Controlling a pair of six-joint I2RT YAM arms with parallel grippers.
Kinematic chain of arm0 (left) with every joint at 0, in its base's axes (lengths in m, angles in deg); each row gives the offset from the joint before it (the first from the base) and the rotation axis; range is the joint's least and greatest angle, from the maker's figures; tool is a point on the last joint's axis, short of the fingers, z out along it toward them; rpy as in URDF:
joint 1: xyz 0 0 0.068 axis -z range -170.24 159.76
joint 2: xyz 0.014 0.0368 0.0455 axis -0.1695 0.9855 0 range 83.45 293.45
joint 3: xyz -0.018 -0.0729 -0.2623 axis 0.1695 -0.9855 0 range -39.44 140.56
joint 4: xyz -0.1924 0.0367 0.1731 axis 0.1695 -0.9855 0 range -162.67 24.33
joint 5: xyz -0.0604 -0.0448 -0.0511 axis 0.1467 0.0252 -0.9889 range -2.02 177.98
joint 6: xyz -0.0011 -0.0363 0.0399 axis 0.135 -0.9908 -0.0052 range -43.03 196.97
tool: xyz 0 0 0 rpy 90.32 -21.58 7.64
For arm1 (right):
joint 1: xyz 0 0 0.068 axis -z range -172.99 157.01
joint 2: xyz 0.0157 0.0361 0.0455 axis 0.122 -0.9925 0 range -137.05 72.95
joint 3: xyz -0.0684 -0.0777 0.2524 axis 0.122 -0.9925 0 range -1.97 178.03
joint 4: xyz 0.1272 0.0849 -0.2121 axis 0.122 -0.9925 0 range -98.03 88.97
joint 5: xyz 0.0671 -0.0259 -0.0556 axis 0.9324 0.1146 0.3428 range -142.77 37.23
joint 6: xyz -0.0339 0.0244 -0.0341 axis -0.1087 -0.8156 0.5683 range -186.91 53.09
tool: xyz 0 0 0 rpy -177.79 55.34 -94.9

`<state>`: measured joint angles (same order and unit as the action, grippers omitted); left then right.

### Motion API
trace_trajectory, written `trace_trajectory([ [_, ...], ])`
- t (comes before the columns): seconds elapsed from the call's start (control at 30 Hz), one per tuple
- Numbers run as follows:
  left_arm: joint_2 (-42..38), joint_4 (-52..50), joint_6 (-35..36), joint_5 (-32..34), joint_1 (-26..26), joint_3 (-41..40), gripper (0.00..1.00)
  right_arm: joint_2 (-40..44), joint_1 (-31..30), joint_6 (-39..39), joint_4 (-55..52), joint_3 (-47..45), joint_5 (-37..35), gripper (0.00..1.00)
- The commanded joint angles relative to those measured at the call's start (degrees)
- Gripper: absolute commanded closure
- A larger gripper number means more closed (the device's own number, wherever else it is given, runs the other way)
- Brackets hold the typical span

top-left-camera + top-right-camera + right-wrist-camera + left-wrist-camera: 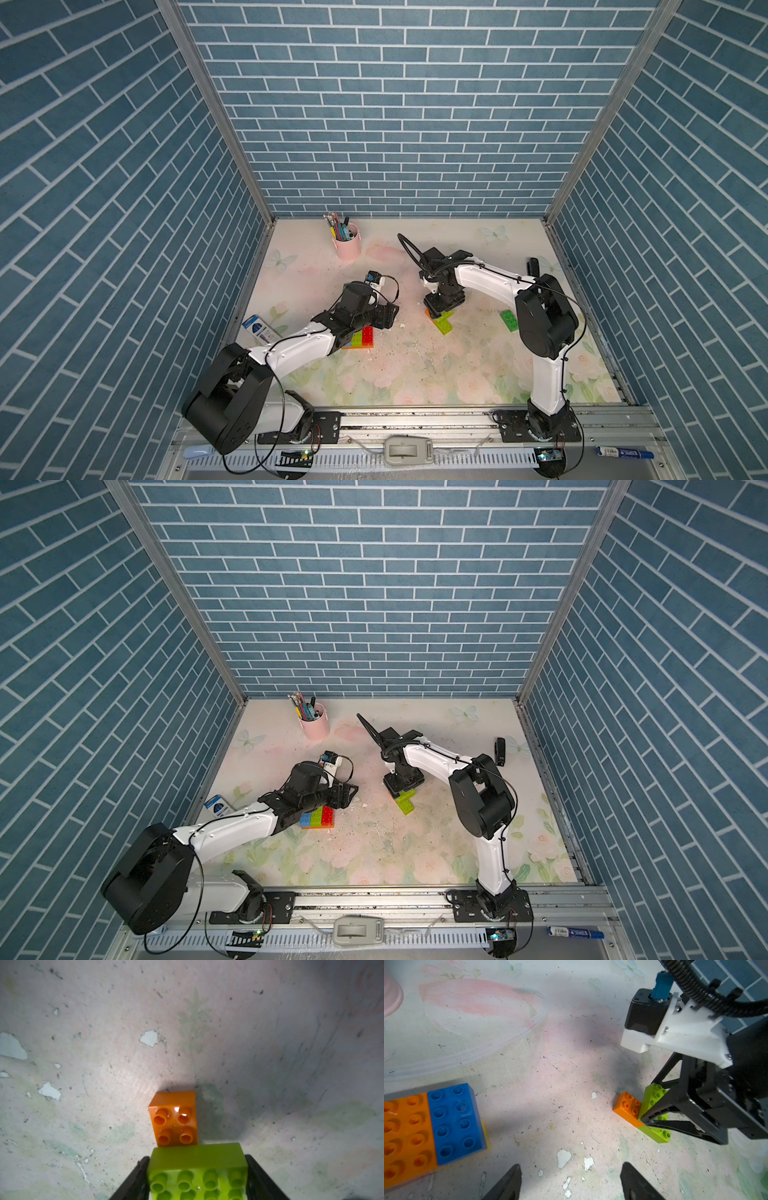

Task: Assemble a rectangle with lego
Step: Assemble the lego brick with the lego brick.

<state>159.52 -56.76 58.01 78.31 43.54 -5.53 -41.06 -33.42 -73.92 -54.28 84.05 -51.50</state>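
The right tool (197,1167) is clenched on a lime brick (199,1172), with one black finger (137,1176) pressed on each short side. That brick sits right of the counter's middle, and its far edge overlaps an orange brick (174,1120) that lies flat on the counter (415,374) with four studs showing. In the left wrist view a second lime brick (658,1134) runs on from the orange one at counter level.

The left tool (571,1184) is released: its two fingers stand apart over bare counter with nothing between them. It hovers just beside the built slab (361,337) on the left, a flat pack of joined bricks (orange, blue, lime and red on top, with yellow peeking from below).

One loose green brick (509,320) lies alone on the right, near the right arm's elbow. A pink pen cup (347,245) stands near the back of the counter, left of the middle, well apart from the bricks.
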Motion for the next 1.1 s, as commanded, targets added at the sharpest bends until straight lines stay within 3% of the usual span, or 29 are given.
trace_trajectory([
  [0.0, -0.79, 0.50, 0.76, -0.17, -0.07, -0.27, 0.23, -1.80, 0.18, 1.82, -0.12, -2.64, 0.04, 1.00],
  [0.6, -1.02, -0.27, 1.19, 0.18, -0.12, -0.21, 0.23, -5.38, -0.53, 0.41, 5.06, -8.32, -1.43, 1.00],
  [0.9, -1.87, -0.46, 1.09, 0.43, -0.04, -0.49, 0.23, -6.38, -0.96, -0.43, 8.81, -11.24, -6.13, 1.00],
  [1.07, -2.74, -0.89, 1.15, 0.55, -0.11, -0.11, 0.23, -3.48, -1.00, -0.44, 9.46, -11.10, -1.63, 0.98],
])
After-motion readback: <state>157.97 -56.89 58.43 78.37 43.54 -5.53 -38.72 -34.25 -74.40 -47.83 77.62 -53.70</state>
